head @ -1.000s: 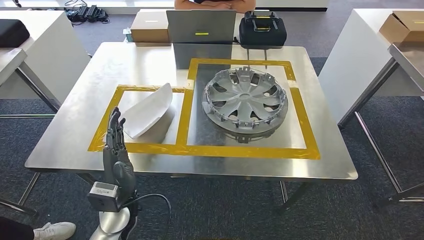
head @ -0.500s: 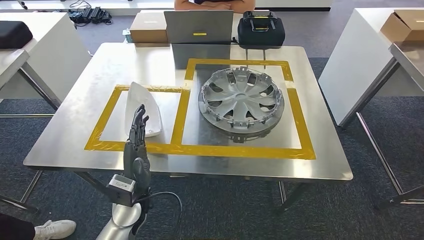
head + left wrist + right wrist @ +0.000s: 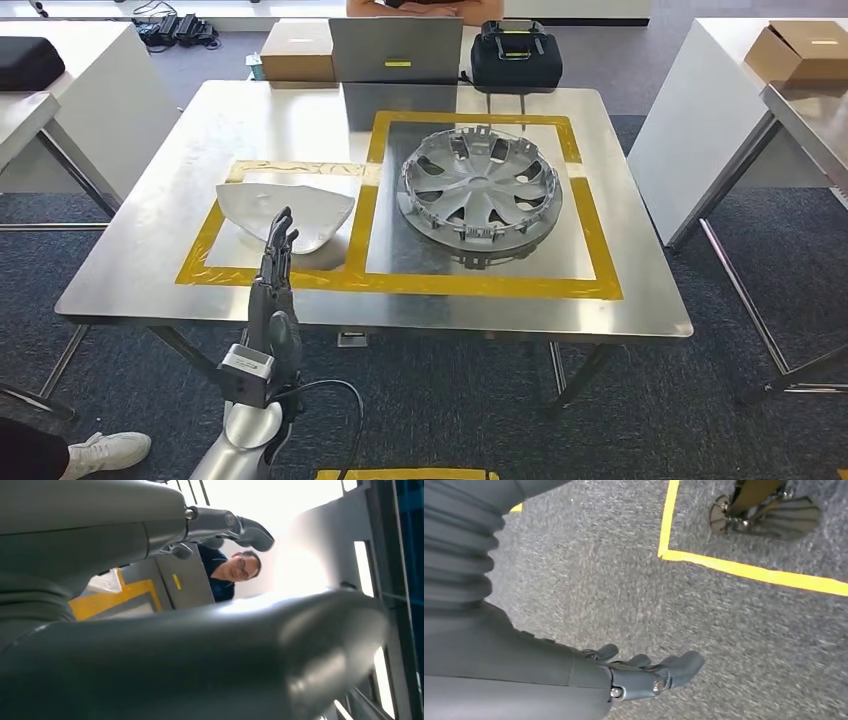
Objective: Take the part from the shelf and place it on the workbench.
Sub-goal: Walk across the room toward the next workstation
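Note:
The white curved part [image 3: 285,212] lies inside the left yellow-taped square on the steel workbench [image 3: 130,260]. My left hand [image 3: 275,255] is raised at the bench's near edge, just in front of the part, fingers stretched out and holding nothing. In the left wrist view the left hand [image 3: 220,527] has straight fingers, with a corner of the white part [image 3: 105,581] beyond them. My right hand [image 3: 644,672] hangs over the grey carpet, fingers loosely apart and empty.
A silver wheel cover [image 3: 480,187] fills the larger taped square on the right. A laptop [image 3: 395,50], a black case [image 3: 515,58] and a cardboard box [image 3: 295,52] stand at the far edge, where a person [image 3: 410,8] sits. White tables flank both sides.
The white part has turned from pointing away to lying crosswise in its square. My left hand moved right, from beside the part's left end to in front of the part.

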Controlling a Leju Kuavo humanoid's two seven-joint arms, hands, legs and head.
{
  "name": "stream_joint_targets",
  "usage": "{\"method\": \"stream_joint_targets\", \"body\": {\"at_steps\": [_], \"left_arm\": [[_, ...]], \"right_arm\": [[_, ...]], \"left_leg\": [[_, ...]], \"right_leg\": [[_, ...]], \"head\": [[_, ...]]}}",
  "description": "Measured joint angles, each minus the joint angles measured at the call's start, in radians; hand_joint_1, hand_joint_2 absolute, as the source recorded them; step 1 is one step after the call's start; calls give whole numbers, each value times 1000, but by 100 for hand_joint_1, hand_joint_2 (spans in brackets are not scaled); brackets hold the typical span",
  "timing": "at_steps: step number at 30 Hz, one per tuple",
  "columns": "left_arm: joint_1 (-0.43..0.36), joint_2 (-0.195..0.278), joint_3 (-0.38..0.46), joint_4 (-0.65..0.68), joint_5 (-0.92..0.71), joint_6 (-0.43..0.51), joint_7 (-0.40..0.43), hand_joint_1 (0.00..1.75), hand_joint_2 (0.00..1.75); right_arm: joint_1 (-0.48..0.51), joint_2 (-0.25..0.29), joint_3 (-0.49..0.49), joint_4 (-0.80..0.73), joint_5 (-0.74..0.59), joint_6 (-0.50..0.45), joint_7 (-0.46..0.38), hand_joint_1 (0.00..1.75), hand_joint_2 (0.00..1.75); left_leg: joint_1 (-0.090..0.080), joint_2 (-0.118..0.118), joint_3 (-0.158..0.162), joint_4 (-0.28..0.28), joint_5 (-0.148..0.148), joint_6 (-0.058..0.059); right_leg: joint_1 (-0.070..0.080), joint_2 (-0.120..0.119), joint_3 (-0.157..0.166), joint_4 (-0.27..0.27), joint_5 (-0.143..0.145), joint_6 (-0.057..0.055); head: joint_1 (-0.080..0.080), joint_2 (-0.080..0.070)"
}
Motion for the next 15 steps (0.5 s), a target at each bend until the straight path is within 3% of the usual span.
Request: {"method": "stream_joint_targets", "body": {"at_steps": [2, 5, 6, 7, 8, 9, 11, 12, 13, 15], "left_arm": [[-2, -4, 0, 3, -1, -1, 0, 0, 0], [-4, -9, 0, 8, -3, -4, 0, 0, 0], [-3, -9, 0, 11, -4, -6, 0, 0, 0], [-3, -9, 0, 14, -5, -8, 0, 0, 0], [-2, -9, 0, 16, -7, -9, 0, 0, 0], [-2, -9, 0, 17, -10, -10, 0, 0, 0], [-2, -9, 0, 18, -14, -10, 0, 0, 0], [-2, -10, 0, 18, -15, -10, 0, 0, 0], [-2, -10, 0, 18, -16, -10, 0, 0, 0], [-2, -11, 0, 17, -17, -11, 0, 0, 0]], "right_arm": [[1, 1, -3, 0, 0, 0, 2, 0, 0], [1, 2, -9, 0, -1, 1, 4, 0, 0], [1, 2, -10, 0, -1, 1, 3, 0, 0], [2, 2, -11, 0, -1, 2, 3, 0, 0], [2, 2, -11, 0, -1, 2, 3, 0, 0], [1, 2, -11, 0, -1, 4, 3, 0, 0], [-1, 2, -12, 0, -1, 5, 3, 0, 0], [-3, 1, -12, 0, -1, 6, 3, 0, 0], [-4, 1, -12, 0, -1, 6, 3, 0, 0], [-4, 1, -12, 0, 0, 6, 3, 0, 0]], "left_leg": [[2, 2, -11, -7, 20, 17], [3, 6, -45, -9, 51, 31], [2, 6, -59, -8, 61, 31], [1, 7, -72, -7, 70, 31], [1, 7, -85, -5, 79, 30], [0, 7, -97, -4, 87, 28], [-1, 7, -115, 0, 103, 22], [-1, 8, -119, 0, 110, 17], [-1, 8, -121, -1, 118, 11], [0, 8, -121, -7, 134, -2]], "right_leg": [[-4, 0, -11, 19, -26, 11], [-4, 0, -65, 180, -160, 21], [-4, 0, -78, 237, -191, 23], [-3, 0, -77, 269, -201, 24], [-3, 0, -57, 265, -191, 23], [-2, 0, -17, 223, -168, 19], [4, 0, 90, 80, -138, 8], [8, 0, 128, 25, -132, 1], [13, 0, 148, -9, -133, -5], [17, 1, 145, -21, -124, -18]], "head": [[2, 0], [14, 0], [16, 0], [17, 0], [18, 0], [19, 0], [21, 0], [21, 0], [22, 0], [22, 0]]}}
